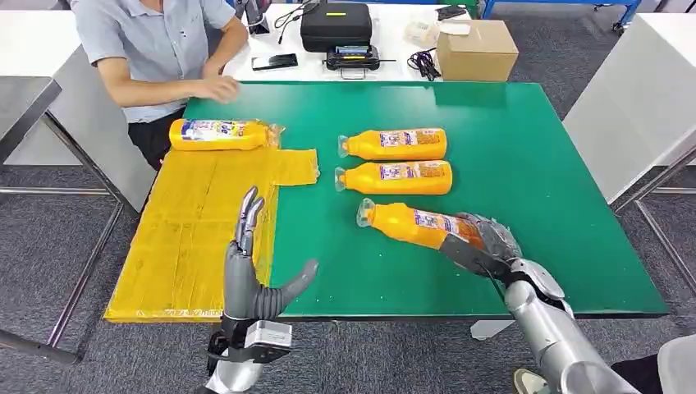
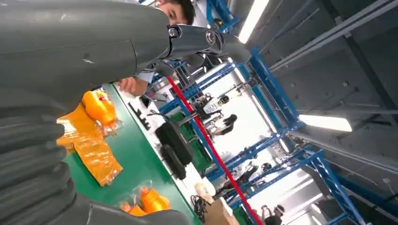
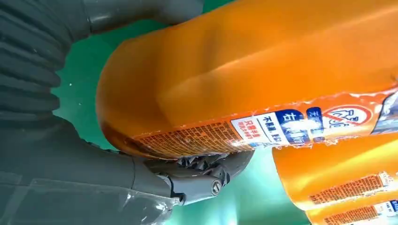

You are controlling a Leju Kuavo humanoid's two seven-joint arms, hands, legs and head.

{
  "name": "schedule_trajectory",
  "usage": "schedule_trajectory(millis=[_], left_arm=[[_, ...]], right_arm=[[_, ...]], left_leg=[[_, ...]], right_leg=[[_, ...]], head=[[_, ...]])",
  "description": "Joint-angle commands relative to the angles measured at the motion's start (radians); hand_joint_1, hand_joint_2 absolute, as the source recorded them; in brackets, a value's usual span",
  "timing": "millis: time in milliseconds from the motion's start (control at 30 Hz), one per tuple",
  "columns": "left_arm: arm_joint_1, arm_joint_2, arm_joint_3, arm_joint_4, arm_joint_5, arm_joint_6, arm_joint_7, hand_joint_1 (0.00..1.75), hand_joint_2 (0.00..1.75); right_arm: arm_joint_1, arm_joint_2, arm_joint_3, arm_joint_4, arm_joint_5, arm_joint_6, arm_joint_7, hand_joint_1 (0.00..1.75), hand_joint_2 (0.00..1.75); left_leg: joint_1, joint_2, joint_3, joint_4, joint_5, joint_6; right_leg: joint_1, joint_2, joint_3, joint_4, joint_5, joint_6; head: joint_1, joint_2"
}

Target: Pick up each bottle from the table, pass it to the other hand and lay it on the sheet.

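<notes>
Right robot hand grips the nearest bottle, label legible up close; left robot hand spread empty.

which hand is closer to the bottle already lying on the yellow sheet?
Left. The left hand hangs open over the sheet's near part, with the bottle at the far end. The right hand is across the table, gripping another bottle.
</notes>
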Motion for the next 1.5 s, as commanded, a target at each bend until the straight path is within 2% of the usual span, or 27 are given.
schedule_trajectory(millis=[33,133,333,400,433,467,533,567,600,633,700,767,800,1033,1200,1267,1500], left_arm=[[-0.031,-0.010,-0.035,0.056,0.039,-0.001,-0.010,0.00,1.75],[-0.031,-0.010,-0.035,0.056,0.039,-0.001,-0.010,0.00,1.75],[-0.031,-0.010,-0.035,0.056,0.039,-0.001,-0.010,0.00,1.75],[-0.015,-0.020,-0.004,0.025,0.086,-0.001,-0.022,0.00,1.75],[-0.008,-0.020,-0.014,0.015,0.187,-0.001,-0.014,0.00,1.75],[-0.039,0.007,-0.054,0.066,0.293,-0.001,-0.014,0.00,1.75],[-0.075,0.077,-0.168,0.120,0.605,-0.090,0.088,0.00,1.75],[-0.078,0.094,-0.195,0.139,0.722,-0.194,0.167,0.00,1.75],[-0.080,0.106,-0.214,0.157,0.787,-0.229,0.172,0.00,0.00],[-0.080,0.106,-0.217,0.163,0.808,-0.246,0.179,0.00,0.00],[-0.097,0.125,-0.241,0.203,0.951,-0.377,0.264,0.00,0.00],[-0.110,0.127,-0.243,0.233,1.003,-0.392,0.267,0.00,0.00],[-0.115,0.123,-0.235,0.249,1.032,-0.394,0.283,0.00,1.75],[-0.123,0.105,-0.235,0.298,1.143,-0.453,0.342,0.00,1.75],[-0.176,0.128,-0.309,0.333,1.070,-0.454,0.292,0.00,1.75],[-0.183,0.130,-0.316,0.326,1.060,-0.458,0.285,0.00,1.75],[-0.210,0.114,-0.320,0.337,1.005,-0.400,0.237,0.00,1.75]], right_arm=[[0.088,-0.001,-0.008,0.026,-0.073,0.032,-0.040,1.75,1.75],[0.088,-0.001,-0.008,0.026,-0.073,0.032,-0.040,1.75,1.75],[0.088,-0.001,-0.008,0.026,-0.073,0.032,-0.040,1.75,1.75],[0.123,0.018,-0.046,-0.043,-0.183,0.076,-0.112,1.75,1.75],[0.161,0.034,-0.055,-0.120,-0.226,0.081,-0.127,1.75,1.75],[0.199,0.052,-0.068,-0.206,-0.268,0.079,-0.135,1.75,1.75],[0.266,0.070,-0.062,-0.359,-0.331,0.090,-0.099,1.75,1.75],[0.281,0.086,-0.068,-0.407,-0.380,0.111,-0.107,1.75,1.75],[0.283,0.098,-0.058,-0.452,-0.411,0.131,-0.096,1.75,1.75],[0.280,0.105,-0.057,-0.460,-0.431,0.145,-0.103,1.75,1.75],[0.243,0.118,-0.017,-0.492,-0.486,0.186,-0.112,1.75,1.75],[0.224,0.115,0.016,-0.514,-0.519,0.200,-0.104,1.75,1.75],[0.219,0.112,0.031,-0.524,-0.524,0.205,-0.105,1.75,1.75],[0.199,0.143,0.077,-0.526,-0.582,0.226,-0.112,1.75,1.75],[0.180,0.155,0.119,-0.504,-0.591,0.213,-0.108,1.75,1.75],[0.164,0.166,0.136,-0.488,-0.591,0.214,-0.102,1.75,1.75],[0.115,0.179,0.217,-0.427,-0.576,0.217,-0.086,1.75,1.75]], left_leg=[[0.003,-0.005,0.001,-0.001,0.000,-0.003],[0.002,-0.002,0.002,-0.001,0.000,-0.002],[0.003,-0.004,0.002,-0.001,0.000,-0.003],[0.004,-0.004,0.002,-0.001,0.000,-0.004],[0.004,-0.003,0.002,-0.001,0.000,-0.004],[0.002,-0.002,0.003,0.000,0.000,-0.002],[0.003,-0.004,0.002,-0.001,0.000,-0.003],[0.003,-0.004,0.002,-0.002,0.000,-0.003],[0.003,-0.002,0.003,-0.002,0.000,-0.004],[0.003,-0.001,0.003,-0.002,-0.001,-0.004],[0.002,0.003,0.001,-0.001,-0.002,-0.004],[0.002,0.006,-0.002,-0.001,-0.002,-0.004],[0.001,0.005,-0.005,-0.001,-0.001,-0.003],[0.002,0.004,-0.006,0.000,-0.002,-0.003],[0.002,0.002,-0.009,-0.001,-0.001,-0.003],[0.000,0.001,-0.013,-0.001,0.001,-0.002],[0.002,0.003,-0.010,0.000,-0.001,-0.003]], right_leg=[[0.003,-0.006,0.005,-0.003,-0.001,-0.003],[0.002,-0.003,0.005,-0.002,-0.001,-0.002],[0.003,-0.005,0.005,-0.003,0.000,-0.003],[0.004,-0.005,0.005,-0.003,-0.001,-0.005],[0.004,-0.005,0.005,-0.003,-0.001,-0.004],[0.002,-0.002,0.005,-0.002,-0.001,-0.002],[0.004,-0.005,0.006,-0.003,-0.001,-0.004],[0.003,-0.004,0.006,-0.003,-0.001,-0.003],[0.003,-0.003,0.006,-0.003,-0.001,-0.004],[0.003,-0.002,0.005,-0.002,-0.001,-0.005],[0.002,0.002,0.002,0.000,0.000,-0.004],[0.002,0.006,-0.002,0.001,0.000,-0.004],[0.001,0.004,-0.005,0.001,0.001,-0.003],[0.002,0.003,-0.004,0.000,-0.001,-0.004],[0.001,0.002,-0.006,0.000,0.000,-0.003],[0.000,0.001,-0.010,0.001,0.000,-0.002],[0.002,0.003,-0.008,0.001,0.000,-0.003]], head=[[0.000,0.000],[0.000,0.000],[0.000,0.000],[0.000,0.000],[0.000,0.000],[0.000,0.000],[0.000,0.000],[0.000,0.000],[0.000,0.000],[0.000,0.000],[0.000,0.000],[0.000,0.000],[0.000,0.000],[0.000,0.000],[0.000,0.000],[0.000,0.000],[0.000,0.000]])
